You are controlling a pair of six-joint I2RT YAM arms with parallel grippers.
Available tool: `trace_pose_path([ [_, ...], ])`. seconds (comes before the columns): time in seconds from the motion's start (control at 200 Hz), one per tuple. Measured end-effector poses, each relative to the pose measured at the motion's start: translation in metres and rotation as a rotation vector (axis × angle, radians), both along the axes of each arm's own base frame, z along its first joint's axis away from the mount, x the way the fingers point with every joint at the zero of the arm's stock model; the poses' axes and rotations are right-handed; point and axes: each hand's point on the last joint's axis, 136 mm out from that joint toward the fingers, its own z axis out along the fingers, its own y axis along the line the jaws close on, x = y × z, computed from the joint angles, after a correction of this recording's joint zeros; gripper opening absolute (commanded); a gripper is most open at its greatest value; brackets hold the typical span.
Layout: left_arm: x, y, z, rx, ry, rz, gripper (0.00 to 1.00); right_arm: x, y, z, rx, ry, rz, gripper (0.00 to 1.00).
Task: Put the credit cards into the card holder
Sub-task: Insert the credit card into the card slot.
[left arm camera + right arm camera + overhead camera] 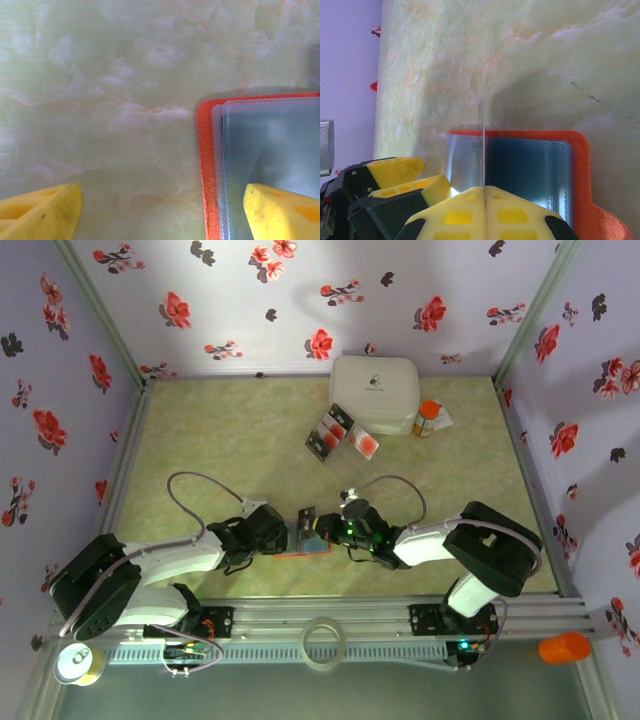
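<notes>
Working from the left: my left gripper (283, 537) is spread wide, low over the table (220, 440). In the left wrist view, one yellow finger (42, 210) sits over bare tabletop. The other sits over the clear sleeves of the card holder (204, 165); contact with the sleeves cannot be confirmed.

The card holder lies opened flat at the near middle of the table, between my two grippers. Its long axis runs left to right, orange cover down and sleeves up.

My right gripper (484, 192) has its fingers pressed together, pinching one credit card (482, 135). The right wrist view shows this card edge-on. It runs straight out from the fingertips, its plane square to the holder and above the sleeves. Whether its far end touches a sleeve cannot be told.

Farther back and to the right, the other credit cards (330, 435) lie flat, fanned just beside the white rounded box (375, 390).
</notes>
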Motion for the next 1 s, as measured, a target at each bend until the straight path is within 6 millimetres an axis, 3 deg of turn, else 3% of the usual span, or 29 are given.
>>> trace_pose_path([
  [0.55, 0.000, 0.000, 0.000, -0.002, -0.002, 0.000, 0.85, 0.001, -0.002, 0.011, 0.018, -0.025, -0.013, 0.00],
  [1.0, 0.000, 0.000, 0.000, -0.003, -0.002, 0.000, 0.85, 0.002, -0.002, 0.004, 0.012, -0.026, -0.019, 0.00],
])
